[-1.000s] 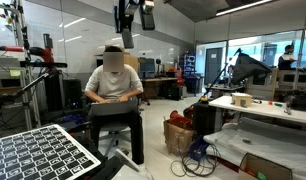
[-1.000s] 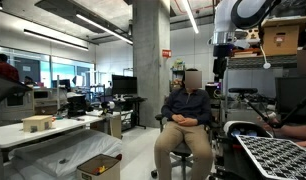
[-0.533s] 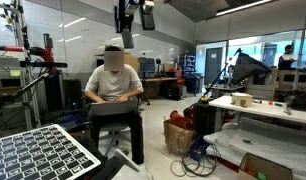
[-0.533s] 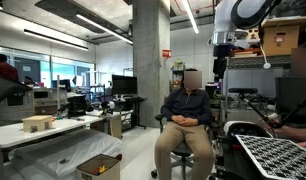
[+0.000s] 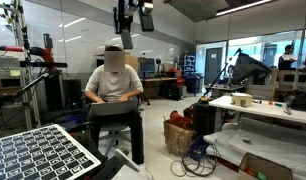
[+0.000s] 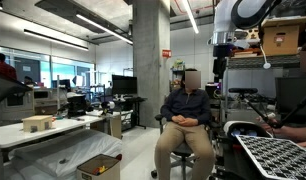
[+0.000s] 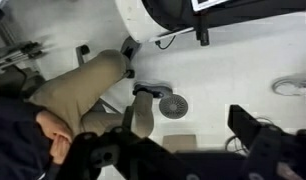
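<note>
An open lab hall with glass partitions and workbenches fills the background. In an exterior view, at the far lower left, the patterned board (image 5: 38,155) lies flat with its grid of black marks facing up. The frame crops it, so its long axis cannot be told and what carries it is not shown. At the top centre hangs the tool (image 5: 125,40), high in the air, well apart from the board and touching nothing. The board lies at about 7 o'clock from it. In an exterior view from elsewhere, the patterned board (image 6: 275,157) lies at about 5 o'clock from the tool (image 6: 220,70), so it is low and off to one side, not straight beneath. Behind the tool a seated person (image 5: 115,85) faces the robot. Further right come an orange basket (image 5: 178,135) and a white table (image 5: 255,106) bearing a small box (image 5: 241,99). The wrist view looks away from the board: the person's bent leg (image 7: 83,85) at 9 o'clock, then a round floor drain (image 7: 174,104) near centre. The tool (image 7: 183,128) stands spread wide there, its dark fingers (image 7: 128,122) apart with the person's lower leg, the drain and a brown box in view between them.
</note>
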Available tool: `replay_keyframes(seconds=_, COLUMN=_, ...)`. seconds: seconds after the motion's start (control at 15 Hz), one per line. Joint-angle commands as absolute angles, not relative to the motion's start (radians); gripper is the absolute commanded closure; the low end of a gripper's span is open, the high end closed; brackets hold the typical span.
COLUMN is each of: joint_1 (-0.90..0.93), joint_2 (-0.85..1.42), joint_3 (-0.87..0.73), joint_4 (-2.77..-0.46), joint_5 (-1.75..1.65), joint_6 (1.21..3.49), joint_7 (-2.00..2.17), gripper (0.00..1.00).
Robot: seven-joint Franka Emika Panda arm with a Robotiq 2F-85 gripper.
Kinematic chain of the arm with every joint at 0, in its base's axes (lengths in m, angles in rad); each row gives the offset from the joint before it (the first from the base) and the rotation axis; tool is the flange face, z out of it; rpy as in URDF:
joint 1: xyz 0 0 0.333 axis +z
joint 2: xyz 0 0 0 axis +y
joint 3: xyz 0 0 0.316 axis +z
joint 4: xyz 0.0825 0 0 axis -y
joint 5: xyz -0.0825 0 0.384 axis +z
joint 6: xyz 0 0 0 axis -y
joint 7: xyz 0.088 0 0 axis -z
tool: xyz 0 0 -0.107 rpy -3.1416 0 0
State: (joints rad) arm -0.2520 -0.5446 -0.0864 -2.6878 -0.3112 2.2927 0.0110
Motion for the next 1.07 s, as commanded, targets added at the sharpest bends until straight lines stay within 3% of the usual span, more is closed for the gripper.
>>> replay_keyframes(seconds=0.0, joint_1=-0.226, joint_2=-0.535, joint_3=-0.082, joint_4=-2.680, joint_5=-0.313, joint_6=2.310, joint_7=0.016, gripper=0.00)
replay_keyframes(seconds=1.0, joint_1=-0.105, joint_2=-0.318, joint_3=-0.036, joint_4=-2.612, joint_5=-0.248, joint_6=2.479, joint_7=0.037, gripper=0.00)
